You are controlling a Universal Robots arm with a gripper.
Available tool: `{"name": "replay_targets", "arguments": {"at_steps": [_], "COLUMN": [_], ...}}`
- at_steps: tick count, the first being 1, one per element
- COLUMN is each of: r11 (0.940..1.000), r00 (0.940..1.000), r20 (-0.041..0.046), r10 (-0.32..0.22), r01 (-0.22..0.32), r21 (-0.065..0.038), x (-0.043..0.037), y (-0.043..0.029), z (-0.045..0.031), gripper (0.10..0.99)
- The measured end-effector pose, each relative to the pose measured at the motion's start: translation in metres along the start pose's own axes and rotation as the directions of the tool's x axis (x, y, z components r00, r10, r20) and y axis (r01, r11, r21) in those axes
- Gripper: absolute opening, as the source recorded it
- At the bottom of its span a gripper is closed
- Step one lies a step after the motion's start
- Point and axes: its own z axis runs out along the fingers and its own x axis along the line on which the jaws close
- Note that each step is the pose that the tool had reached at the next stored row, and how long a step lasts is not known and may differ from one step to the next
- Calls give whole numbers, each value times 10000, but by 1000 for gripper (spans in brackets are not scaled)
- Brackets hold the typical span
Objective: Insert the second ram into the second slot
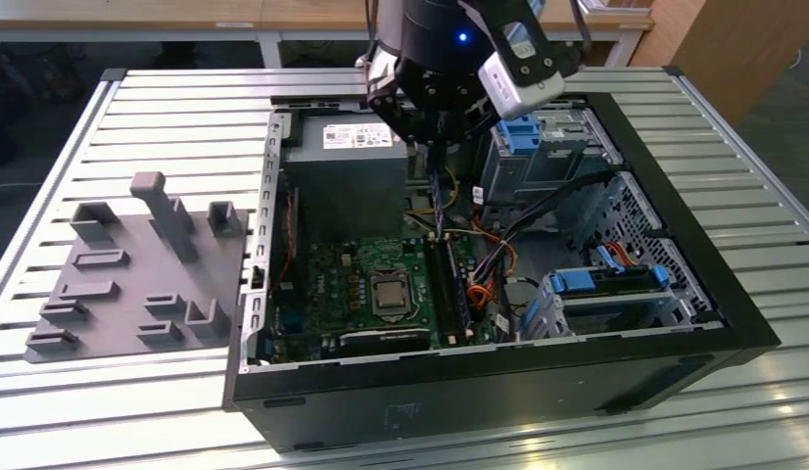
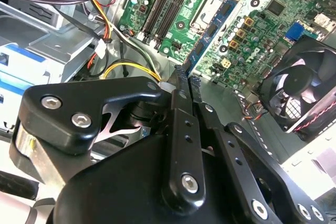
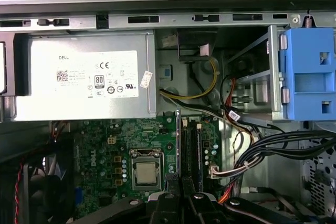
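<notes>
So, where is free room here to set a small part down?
The bare slatted table beyond the grey fixture tray, and the strip at the exterior view's right of the case. Inside the case it is crowded: cables, drive bays, the tool holding the second ram.

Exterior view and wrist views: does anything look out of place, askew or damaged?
Nothing stands out. The gripper holds the second ram upright over the motherboard. The open computer case sits square on the slatted table, with no visible damage.
</notes>
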Motion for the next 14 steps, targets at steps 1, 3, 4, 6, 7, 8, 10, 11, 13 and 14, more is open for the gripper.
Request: {"name": "replay_targets", "arguments": {"at_steps": [1,3,4,6,7,8,10,11,13,14], "r11": [10000,10000,10000,10000,10000,10000,10000,10000,10000,10000], "r00": [10000,10000,10000,10000,10000,10000,10000,10000,10000,10000], "r20": [0,0,0,0,0,0,1,1,0,0], "r10": [-1,0,0,0,0,0,0,-1,0,0], "r01": [1,0,0,0,0,0,0,1,0,0], "r21": [-1,-1,0,-1,-2,-1,-2,-2,-2,-2], "x": [0,0,0,0,0,0,0,0,0,0], "y": [0,0,0,0,0,-1,-1,-1,-1,-1], "z": [3,7,9,15,17,20,23,25,29,32], "gripper": [133,133,133,133,133,133,133,133,133,133]}}
